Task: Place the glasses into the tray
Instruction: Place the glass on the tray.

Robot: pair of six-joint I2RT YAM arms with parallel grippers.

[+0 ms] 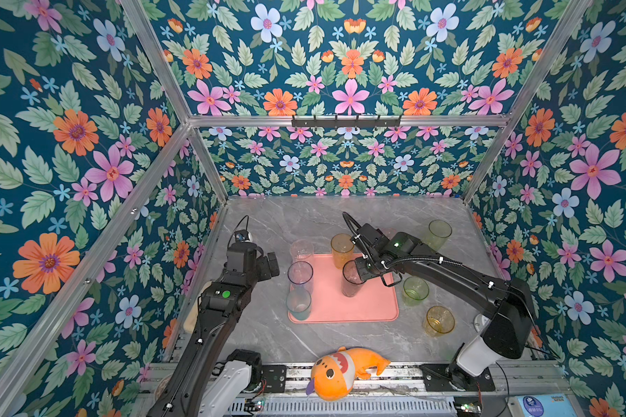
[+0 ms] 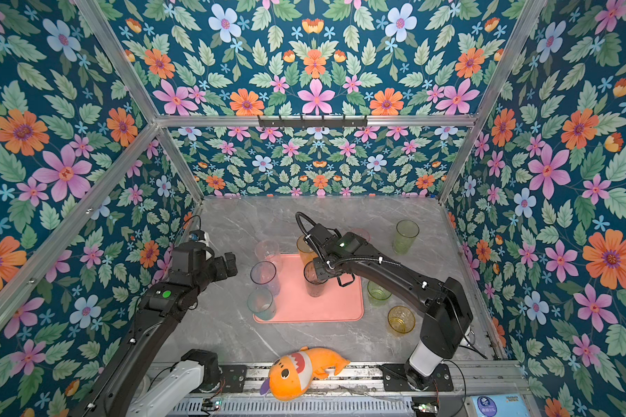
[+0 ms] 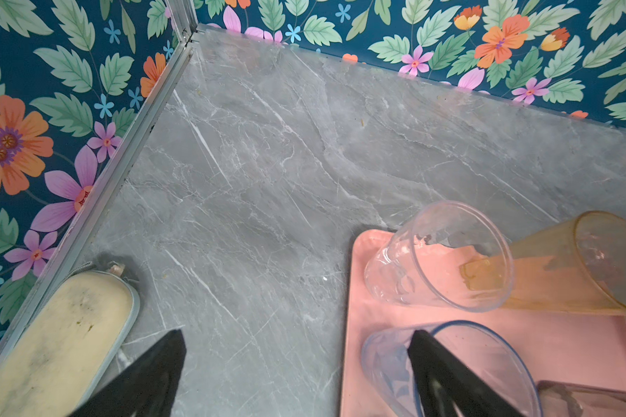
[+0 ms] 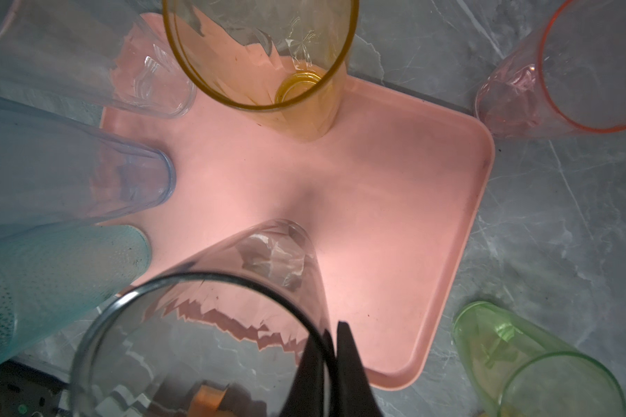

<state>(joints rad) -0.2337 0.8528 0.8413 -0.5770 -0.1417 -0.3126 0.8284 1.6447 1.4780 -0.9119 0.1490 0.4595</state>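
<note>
The salmon-pink tray [image 1: 362, 307] [image 2: 337, 307] lies mid-table. My right gripper [image 4: 335, 328] [image 1: 358, 270] is shut on the rim of a smoke-grey glass [image 1: 350, 285] [image 4: 203, 325], upright over the tray's middle. In the tray stand clear [image 1: 301, 251], blue-grey [image 1: 300, 274], teal [image 1: 299, 305] and amber [image 1: 341, 251] glasses. On the table to the right are a tall yellow-green glass [image 1: 438, 234], a short green one [image 1: 415, 290], a short yellow one [image 1: 439, 321] and a pink one [image 4: 557, 83]. My left gripper [image 3: 297, 335] [image 1: 271, 265] hangs open left of the tray, holding nothing.
An orange plush fish [image 1: 344, 372] lies at the front edge. A beige oblong dish [image 3: 58, 346] sits against the left wall under my left arm. Floral walls with metal frame rails [image 3: 123, 159] close in three sides.
</note>
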